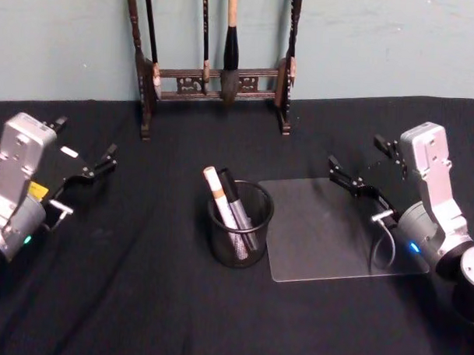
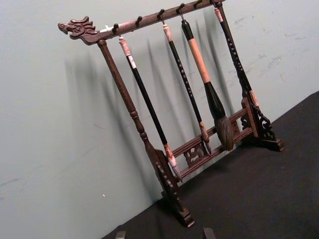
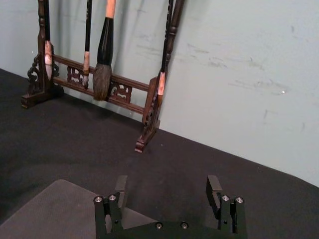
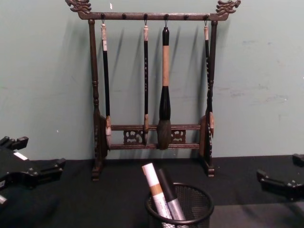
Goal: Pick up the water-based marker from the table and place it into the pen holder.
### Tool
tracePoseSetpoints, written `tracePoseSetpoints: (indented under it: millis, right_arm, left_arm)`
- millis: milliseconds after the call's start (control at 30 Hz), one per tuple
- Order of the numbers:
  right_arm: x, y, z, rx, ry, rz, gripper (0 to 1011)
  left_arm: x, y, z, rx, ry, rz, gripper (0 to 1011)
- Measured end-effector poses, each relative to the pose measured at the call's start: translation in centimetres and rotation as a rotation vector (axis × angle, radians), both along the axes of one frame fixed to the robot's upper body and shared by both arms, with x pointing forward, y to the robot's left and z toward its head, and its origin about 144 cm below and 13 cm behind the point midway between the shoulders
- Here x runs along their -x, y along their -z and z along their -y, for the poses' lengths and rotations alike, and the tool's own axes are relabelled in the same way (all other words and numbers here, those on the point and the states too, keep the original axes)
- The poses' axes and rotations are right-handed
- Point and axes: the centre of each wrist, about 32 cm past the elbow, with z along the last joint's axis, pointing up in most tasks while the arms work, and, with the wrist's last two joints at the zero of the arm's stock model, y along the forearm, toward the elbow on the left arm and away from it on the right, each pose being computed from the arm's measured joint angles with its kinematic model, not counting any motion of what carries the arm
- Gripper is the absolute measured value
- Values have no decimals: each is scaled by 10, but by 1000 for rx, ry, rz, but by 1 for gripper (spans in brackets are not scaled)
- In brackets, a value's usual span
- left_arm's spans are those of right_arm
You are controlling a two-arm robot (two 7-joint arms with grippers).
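Standing in the pen holder (image 1: pixel 239 224) mid-tabletop, two markers (image 1: pixel 224 200) lean; left gripper (image 1: pixel 88 158) and right gripper (image 1: pixel 360 168) hover apart, jaws spread.

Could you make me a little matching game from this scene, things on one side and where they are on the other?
Things:
1. markers
2. pen holder
3. brush rack
4. clear mat

Places:
A. at the back of the table, against the wall
B. standing inside the mesh cup
C. flat on the cloth, beside the cup on the robot's right
D. on the black cloth at the table's middle

Pairs: 1-B, 2-D, 3-A, 4-C
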Motion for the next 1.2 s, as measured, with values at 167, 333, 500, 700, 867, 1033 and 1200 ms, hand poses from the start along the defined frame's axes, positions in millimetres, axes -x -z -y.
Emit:
tracePoseSetpoints:
  millis: [167,333,500,700,867,1033,1200]
  right_arm:
    - [0,2,0,0,2,-7,1000]
    - [0,2,0,1,0,-7,1000]
    - [0,2,0,1,-1,-6,1000]
    - [0,2,0,0,-2,-6,1000]
    - [0,1,0,-1,-3,-5,1000]
    - [0,1,-1,-1,-3,-4,1000]
    - [0,1,-1,-2,-4,-4,1000]
  left_arm:
    - [0,0,0,0,0,0,1001]
    - [0,0,0,0,0,0,1001]
    - [0,0,0,0,0,0,1001]
    - [0,0,0,0,0,0,1001]
    - [0,0,0,0,0,0,1001]
    - [0,0,0,0,0,0,1001]
    - [0,0,0,0,0,0,1001]
